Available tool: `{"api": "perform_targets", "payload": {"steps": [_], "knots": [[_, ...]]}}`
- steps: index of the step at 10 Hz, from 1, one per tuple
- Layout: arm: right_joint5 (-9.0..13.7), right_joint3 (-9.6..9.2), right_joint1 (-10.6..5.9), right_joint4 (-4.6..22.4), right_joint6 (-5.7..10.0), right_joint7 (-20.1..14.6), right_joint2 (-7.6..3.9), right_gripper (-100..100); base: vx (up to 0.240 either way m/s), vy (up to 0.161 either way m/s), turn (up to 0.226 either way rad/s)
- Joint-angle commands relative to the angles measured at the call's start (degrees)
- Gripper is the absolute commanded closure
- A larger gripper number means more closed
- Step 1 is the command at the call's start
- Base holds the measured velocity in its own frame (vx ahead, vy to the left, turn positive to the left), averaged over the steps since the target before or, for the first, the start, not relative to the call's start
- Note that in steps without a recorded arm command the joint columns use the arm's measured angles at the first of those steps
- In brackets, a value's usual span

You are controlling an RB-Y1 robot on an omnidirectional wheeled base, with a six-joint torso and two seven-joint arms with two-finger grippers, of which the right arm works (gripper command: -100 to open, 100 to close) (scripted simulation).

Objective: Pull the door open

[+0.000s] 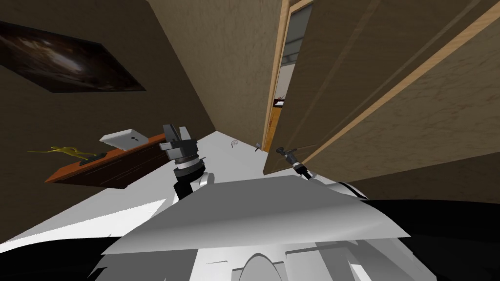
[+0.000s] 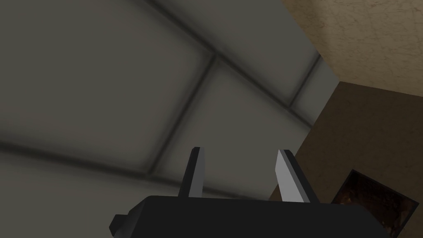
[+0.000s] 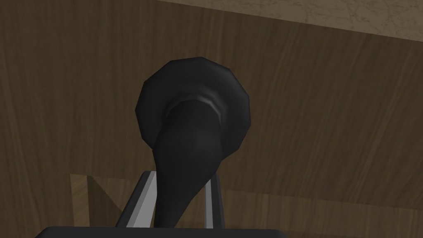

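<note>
Between right jaws, black door handle (image 3: 191,144)

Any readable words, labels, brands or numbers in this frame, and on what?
None readable. The door, the black handle in the right gripper, the dark wall picture and the white box on the shelf bear no writing.

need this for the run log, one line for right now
right gripper shut on black door handle | brown wooden door ajar | left gripper open, holding nothing
</note>
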State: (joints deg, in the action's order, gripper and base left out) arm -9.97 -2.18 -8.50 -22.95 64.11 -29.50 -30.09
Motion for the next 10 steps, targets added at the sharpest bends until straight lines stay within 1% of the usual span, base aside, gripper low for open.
{"api": "perform_targets", "payload": {"steps": [1, 2, 3, 4, 5, 6, 7, 9, 10], "knots": [[-0.06, 0.09, 0.25, 1.22, 1.95, -0.07, -0.38, 100, -0.150, -0.097, 0.185], [-0.06, 0.09, 0.25, 1.22, 1.95, -0.07, -0.38, 100, -0.100, -0.053, 0.036], [-0.11, 0.15, 1.04, 1.39, 3.16, -0.35, -0.88, 100, -0.107, -0.050, 0.098], [-0.17, 0.21, 1.89, 1.56, 4.47, -0.64, -1.41, 100, -0.175, -0.098, 0.213], [-0.17, 0.21, 1.89, 1.99, 4.47, -0.64, -1.41, 100, -0.141, -0.086, 0.092], [-0.25, 0.31, 3.14, 1.82, 6.39, -1.08, -2.19, 100, -0.162, -0.068, 0.191], [-0.27, 0.34, 3.52, 1.89, 6.97, -1.21, -2.43, 100, -0.162, -0.094, 0.162], [-0.27, 0.34, 3.52, 1.89, 6.97, -1.21, -2.43, 100, -0.068, -0.042, 0.008], [-0.35, 0.42, 4.59, 2.11, 8.61, -1.59, -3.09, 100, -0.104, -0.038, 0.153]]}}
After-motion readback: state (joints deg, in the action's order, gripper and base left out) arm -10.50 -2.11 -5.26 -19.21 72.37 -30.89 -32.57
